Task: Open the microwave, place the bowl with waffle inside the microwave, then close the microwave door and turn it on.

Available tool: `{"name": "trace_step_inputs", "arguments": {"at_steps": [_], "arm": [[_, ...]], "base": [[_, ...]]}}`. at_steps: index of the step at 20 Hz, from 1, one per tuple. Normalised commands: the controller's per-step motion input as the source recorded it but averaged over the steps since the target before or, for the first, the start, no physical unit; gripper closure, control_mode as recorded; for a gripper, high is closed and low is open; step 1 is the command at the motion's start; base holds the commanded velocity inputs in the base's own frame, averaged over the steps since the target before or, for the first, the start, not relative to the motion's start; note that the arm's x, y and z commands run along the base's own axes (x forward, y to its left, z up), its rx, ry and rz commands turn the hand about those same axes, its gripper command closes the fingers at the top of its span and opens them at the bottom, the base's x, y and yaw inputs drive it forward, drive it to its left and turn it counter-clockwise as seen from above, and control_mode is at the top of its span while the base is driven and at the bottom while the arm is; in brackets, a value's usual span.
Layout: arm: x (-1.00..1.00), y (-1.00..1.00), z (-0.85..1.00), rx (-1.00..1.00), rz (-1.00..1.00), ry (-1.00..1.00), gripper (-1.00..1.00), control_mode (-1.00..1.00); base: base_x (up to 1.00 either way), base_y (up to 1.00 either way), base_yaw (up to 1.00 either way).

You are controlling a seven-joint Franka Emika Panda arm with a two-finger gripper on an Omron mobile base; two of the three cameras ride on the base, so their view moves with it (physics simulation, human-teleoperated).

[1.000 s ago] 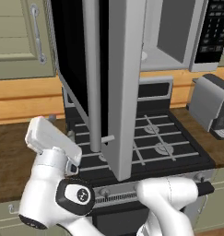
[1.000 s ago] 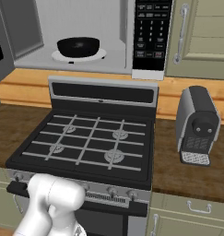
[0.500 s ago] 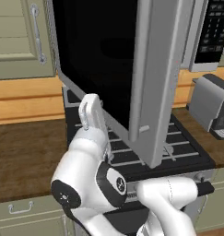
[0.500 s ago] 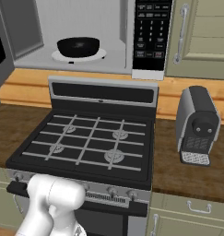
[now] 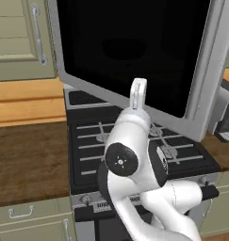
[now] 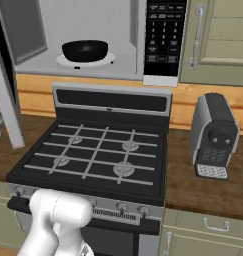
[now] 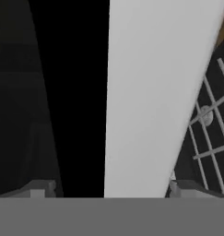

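Note:
The microwave [image 6: 143, 30] stands open above the stove, its keypad [image 6: 165, 35] on the right. Inside, the black bowl [image 6: 84, 50] rests on the white turntable [image 6: 100, 61]; the waffle is hidden within it. The microwave door [image 5: 130, 52] hangs out over the stove, black glass facing the left base camera, and its edge [image 6: 5, 100] shows at the far left of the right base view. My gripper [image 7: 111, 189] is open, close up against the door's silver frame [image 7: 155, 92], holding nothing. My arm [image 5: 130, 150] reaches up toward the door's lower edge.
A gas stove [image 6: 93, 155] with black grates lies below the microwave. A grey coffee machine [image 6: 215, 135] stands on the wooden counter [image 6: 208, 190] to the right. Beige cabinets [image 5: 17, 37] flank the microwave. Wooden counter [image 5: 26, 160] extends left of the stove.
The door has swung round from edge-on to showing its wide glass face in the left base view. My arm has risen and moved right with it. The bowl has stayed put.

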Motion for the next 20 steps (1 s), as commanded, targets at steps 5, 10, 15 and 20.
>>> {"name": "trace_step_inputs", "arguments": {"at_steps": [5, 10, 15, 20], "arm": [[0.39, -0.95, 0.32, 0.32, 0.00, 0.01, -1.00, -1.00], [0.58, -0.66, 0.37, 0.20, 0.00, 0.01, -1.00, -1.00], [0.74, -0.44, 0.10, 0.13, 0.00, 0.00, -1.00, -1.00], [0.65, -0.24, 0.01, 0.07, 0.00, 0.06, -1.00, -1.00]], "base": [[0.00, 0.00, 0.00], [0.00, 0.00, 0.00], [0.00, 0.00, 0.00], [0.00, 0.00, 0.00]]}}
